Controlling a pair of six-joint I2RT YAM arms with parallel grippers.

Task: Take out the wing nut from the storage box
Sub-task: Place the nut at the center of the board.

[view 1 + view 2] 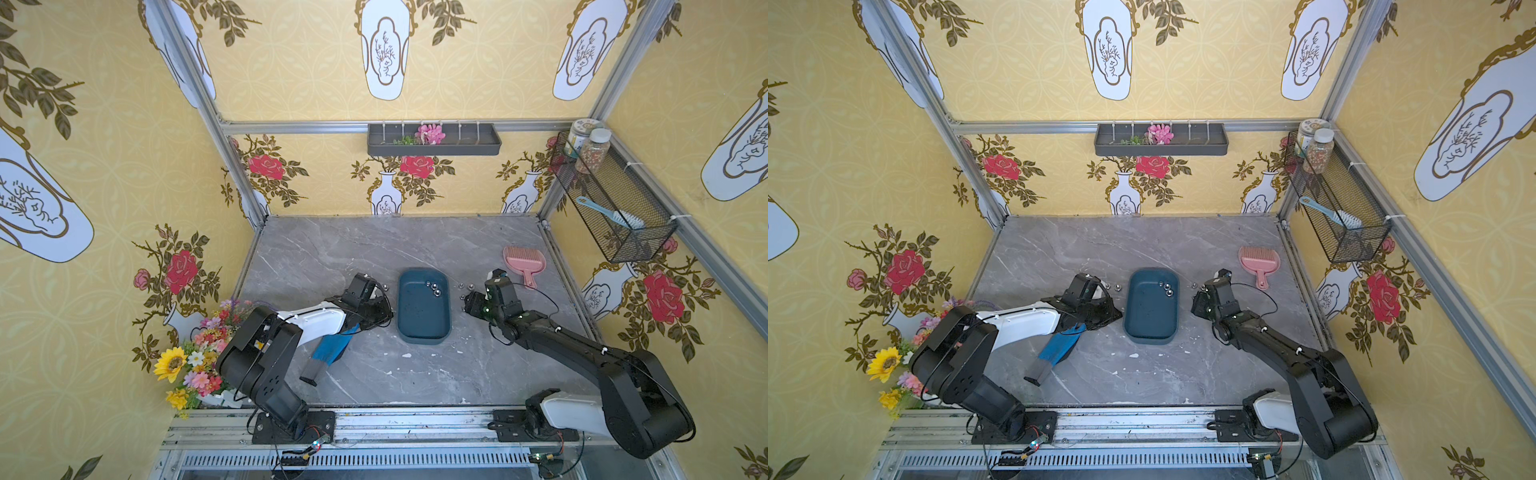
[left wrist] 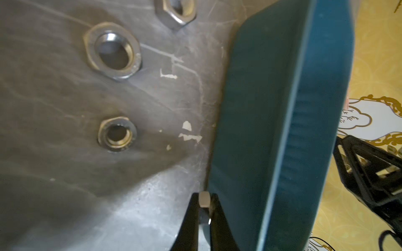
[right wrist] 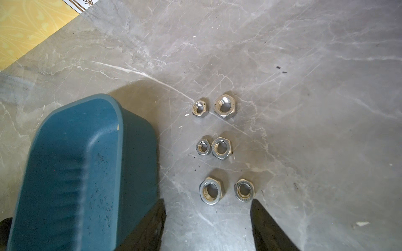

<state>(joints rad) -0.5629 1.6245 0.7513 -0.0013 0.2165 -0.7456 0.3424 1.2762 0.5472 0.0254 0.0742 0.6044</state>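
One blue glove [image 1: 332, 347] lies nearest on the grey surface [image 1: 374, 374], partly under the left arm. Further in, one teal storage box [image 1: 424, 328] sits between the two grippers. The left gripper [image 2: 204, 195], just outside the box's left wall, is pinching one small nut [image 2: 204, 201]; three nuts [image 2: 113, 51] lie on the surface nearby. The right gripper [image 3: 208, 208] stands spread beside the box's right wall, with six nuts [image 3: 221, 148] just ahead of it. Three shiny nuts [image 1: 433, 286] rest in the box's far end. One pink scoop [image 1: 521, 259] lies farthest.
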